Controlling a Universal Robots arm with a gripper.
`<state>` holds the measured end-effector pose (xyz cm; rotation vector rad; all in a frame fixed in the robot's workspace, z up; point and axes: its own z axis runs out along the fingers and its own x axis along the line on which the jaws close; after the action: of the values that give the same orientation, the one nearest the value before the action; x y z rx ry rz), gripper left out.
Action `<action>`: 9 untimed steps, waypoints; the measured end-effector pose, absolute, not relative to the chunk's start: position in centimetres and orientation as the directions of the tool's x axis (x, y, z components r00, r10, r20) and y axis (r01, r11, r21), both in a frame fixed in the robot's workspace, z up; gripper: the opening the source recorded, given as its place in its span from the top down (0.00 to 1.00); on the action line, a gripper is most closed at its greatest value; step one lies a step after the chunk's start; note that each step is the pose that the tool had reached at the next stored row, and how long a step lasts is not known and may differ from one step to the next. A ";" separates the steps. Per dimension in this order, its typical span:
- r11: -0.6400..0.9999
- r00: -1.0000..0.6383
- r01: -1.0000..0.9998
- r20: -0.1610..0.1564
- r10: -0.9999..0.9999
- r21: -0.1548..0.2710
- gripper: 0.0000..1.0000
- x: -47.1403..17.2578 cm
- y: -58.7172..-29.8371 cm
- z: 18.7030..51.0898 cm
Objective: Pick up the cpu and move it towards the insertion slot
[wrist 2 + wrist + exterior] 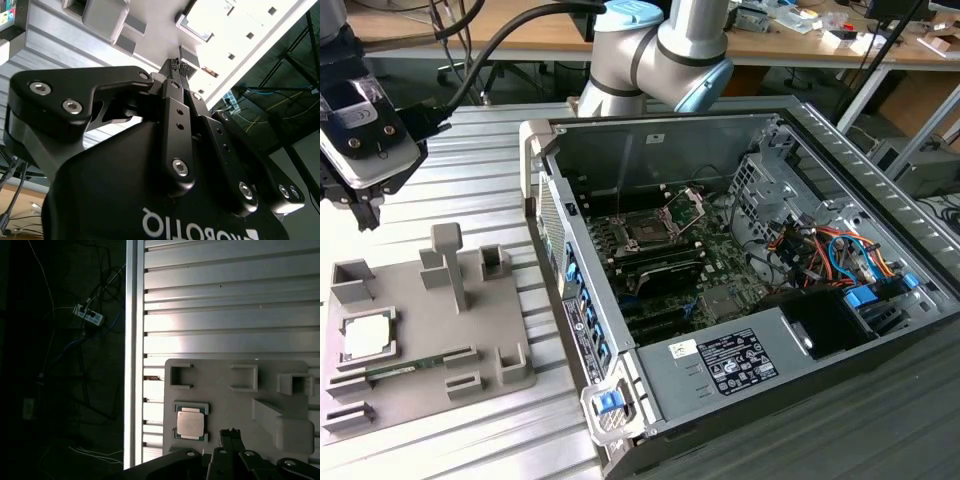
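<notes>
- The pincer [232,432] is closed on nothing, tips pressed together, above the grey tray [235,400] on the table [225,300].
- The chip [190,422] lies flat in the tray's pocket well below the pincer, untouched.
- The socket [647,232] sits well away from the pincer, inside the open computer case [660,140].
- The chip looks light, stiff and thin, with a smooth, likely slippery lid and a probably delicate underside. It is best gripped gently and level by two opposite edges.

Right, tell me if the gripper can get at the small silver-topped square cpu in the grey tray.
Probably yes. The cpu lies uncovered in its pocket on the grey tray, and the gripper hangs well above the tray, with nothing between.
</notes>
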<state>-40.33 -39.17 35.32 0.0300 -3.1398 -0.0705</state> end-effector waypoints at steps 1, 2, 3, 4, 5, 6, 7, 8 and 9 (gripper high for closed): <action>0.999 -1.000 -0.019 0.000 -0.019 0.045 0.89 -40.3 -39.2 35.3; 0.999 -1.000 -0.019 0.000 -0.019 0.045 0.89 -40.3 -39.2 35.2; 0.999 -1.000 -0.019 0.000 -0.019 0.045 0.89 -40.4 -39.2 35.2; 0.999 -1.000 -0.019 0.000 -0.019 0.045 0.89 -40.4 -39.2 35.1; 0.999 -1.000 -0.019 0.000 -0.019 0.045 0.89 -40.4 -39.2 35.1; 0.999 -1.000 -0.019 0.000 -0.019 0.045 0.89 -40.4 -39.2 35.1; 0.999 -1.000 -0.019 0.000 -0.019 0.045 0.89 -40.4 -39.2 35.1; 0.999 -1.000 -0.019 0.000 -0.019 0.045 0.89 -40.4 -39.2 35.0; 0.999 -1.000 -0.019 0.000 -0.019 0.045 0.89 -40.4 -39.2 35.0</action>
<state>-40.36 -39.16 35.01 0.0300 -3.1399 -0.0705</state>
